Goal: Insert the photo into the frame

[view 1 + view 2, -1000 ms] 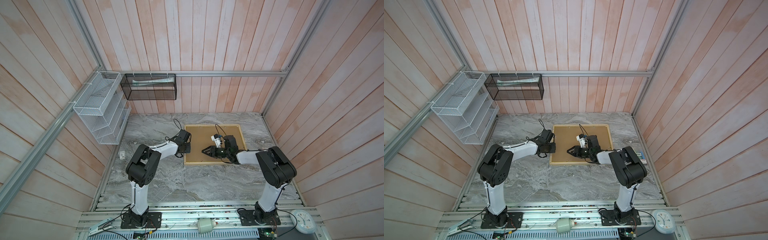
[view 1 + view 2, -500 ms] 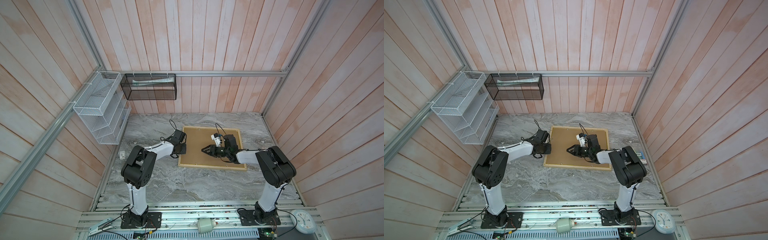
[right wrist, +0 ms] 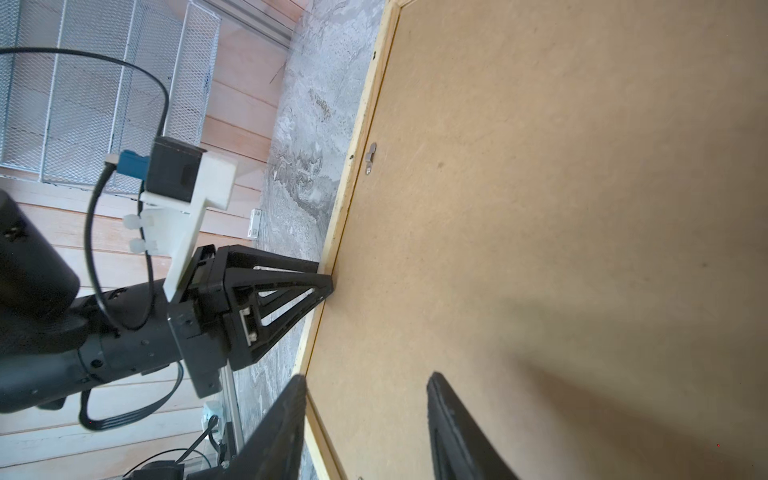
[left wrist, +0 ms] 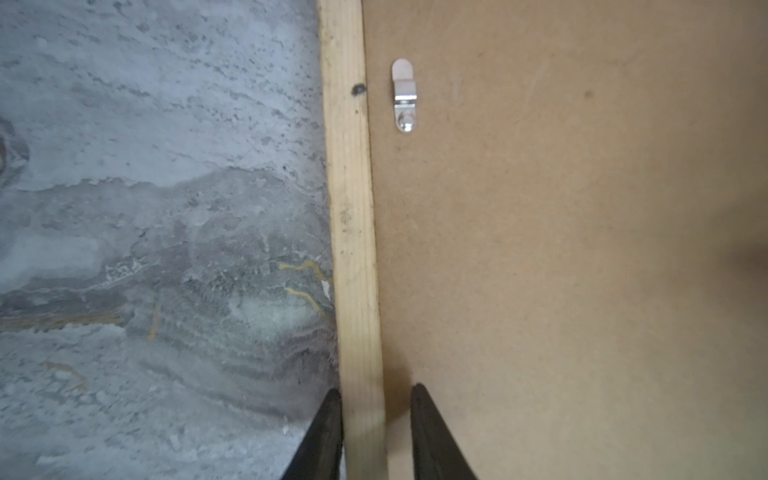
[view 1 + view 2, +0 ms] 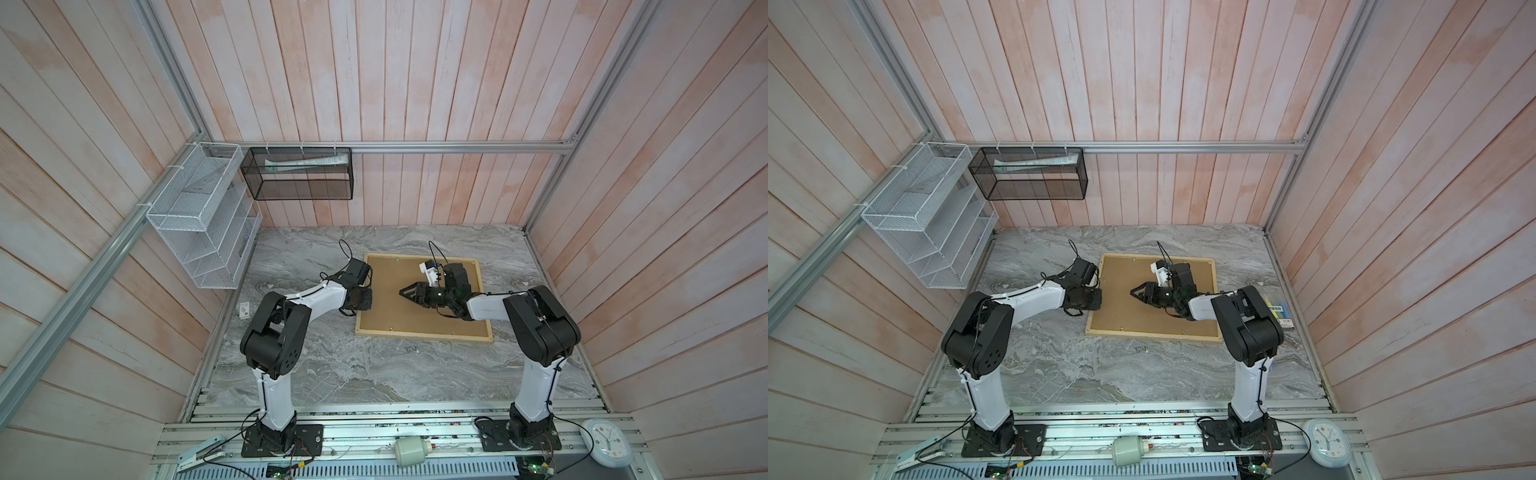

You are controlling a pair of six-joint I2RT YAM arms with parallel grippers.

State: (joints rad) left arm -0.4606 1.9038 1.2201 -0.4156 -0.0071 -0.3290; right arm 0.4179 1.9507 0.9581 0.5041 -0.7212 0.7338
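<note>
"Frame [image 5: 386, 316] position?"
"Flat on the table [image 5: 332, 374], fibreboard back up, between both arms. Photo not visible."
"Grippers?"
"Left gripper [image 4: 376, 399] straddles the left rail [image 4: 353, 249], which runs away from the robot; jaws slack, gap on the inner side. Right gripper [image 3: 365, 380] hovers spread and empty over the back. Left arm is nearer the rail."

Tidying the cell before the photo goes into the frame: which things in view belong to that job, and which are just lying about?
Job: frame, lying back up; left gripper, straddling its rail; right gripper, over its back. The photo is not in view.
Lying about: white wire rack, black mesh basket, clock, pale canister.
</note>
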